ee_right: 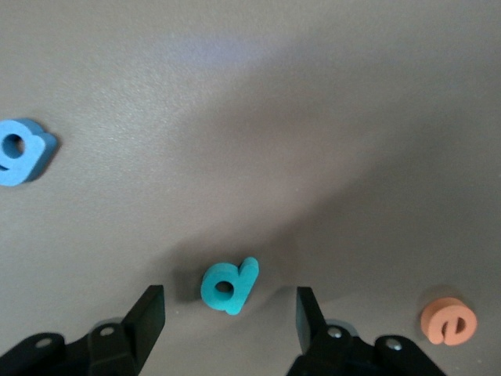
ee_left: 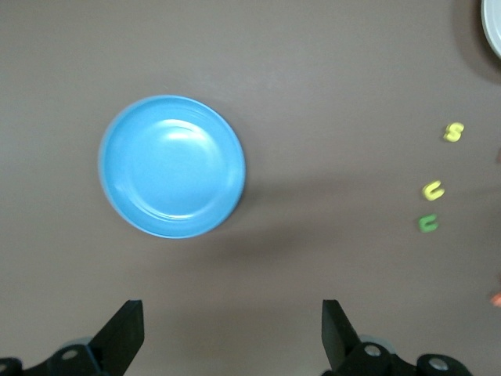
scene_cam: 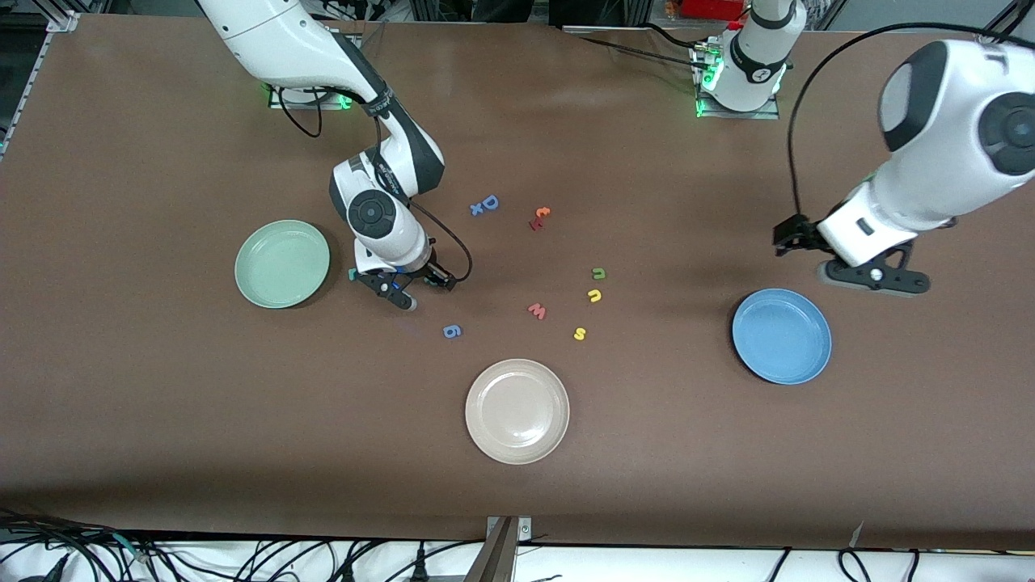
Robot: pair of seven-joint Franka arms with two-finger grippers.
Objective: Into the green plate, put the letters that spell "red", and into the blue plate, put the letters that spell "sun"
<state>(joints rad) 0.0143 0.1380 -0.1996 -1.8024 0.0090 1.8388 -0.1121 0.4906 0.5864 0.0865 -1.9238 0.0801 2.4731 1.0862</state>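
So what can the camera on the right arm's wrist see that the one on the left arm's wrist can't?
Only the right wrist view shows a teal "d" between the right tool's open fingers, an orange "e" and a blue "g".

Only the left wrist view shows the blue plate, the yellow "s", yellow "u", green "n" and the open left tool.

Both show the brown table.

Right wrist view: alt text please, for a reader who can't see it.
The right gripper is low over the brown table, its two black fingers open on either side of a teal "d" lying flat between them, not touching it. An orange "e" lies beside one finger, and a blue "g" lies farther off.
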